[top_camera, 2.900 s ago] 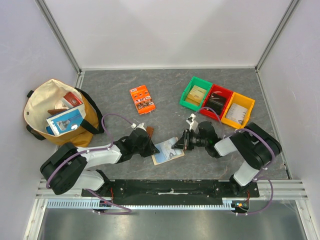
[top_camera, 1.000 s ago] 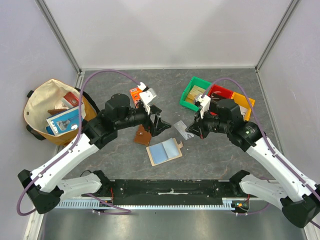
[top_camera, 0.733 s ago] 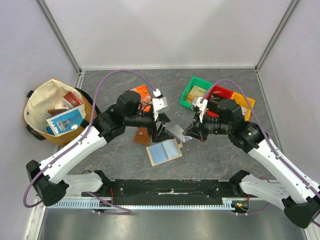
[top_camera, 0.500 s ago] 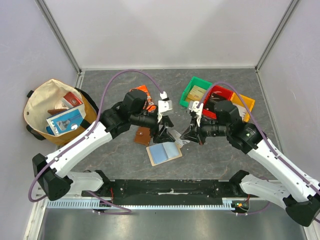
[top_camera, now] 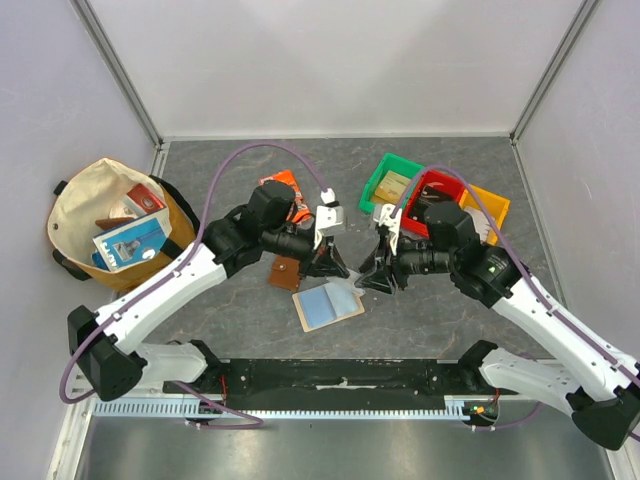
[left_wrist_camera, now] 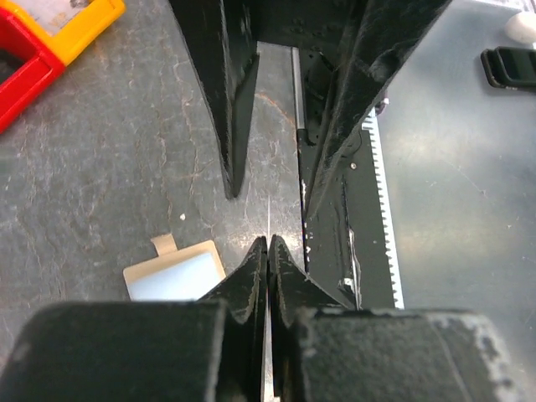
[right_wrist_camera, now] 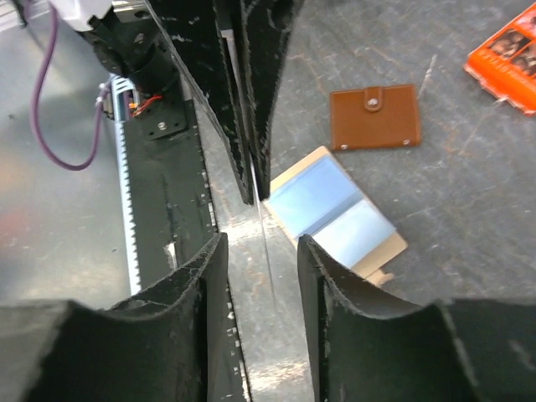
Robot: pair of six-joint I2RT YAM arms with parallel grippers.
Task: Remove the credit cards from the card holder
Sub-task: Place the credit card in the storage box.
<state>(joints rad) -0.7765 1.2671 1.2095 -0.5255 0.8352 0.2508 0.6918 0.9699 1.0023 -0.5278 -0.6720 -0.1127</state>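
Note:
The card holder (top_camera: 328, 305) lies open on the table with its pale blue lining up; it also shows in the left wrist view (left_wrist_camera: 172, 272) and the right wrist view (right_wrist_camera: 331, 213). My two grippers meet tip to tip above its far right corner. My left gripper (top_camera: 345, 268) (left_wrist_camera: 268, 243) is shut on a thin grey credit card (top_camera: 350, 289), seen edge-on as a fine line (left_wrist_camera: 269, 209). My right gripper (top_camera: 368, 275) (right_wrist_camera: 260, 241) is open, with the card's edge (right_wrist_camera: 265, 239) between its fingers and touching neither.
A shut brown wallet (top_camera: 286, 272) lies left of the holder. An orange packet (top_camera: 283, 190) lies farther back. Green (top_camera: 392, 187), red (top_camera: 440, 195) and yellow (top_camera: 490, 205) bins stand at the back right. A canvas bag (top_camera: 110, 225) sits at the left. A black rail (top_camera: 340, 375) runs along the near edge.
Both arms rose from the table. The right gripper carried the card left to the left gripper. The left jaws have shut on it and the right jaws now stand open.

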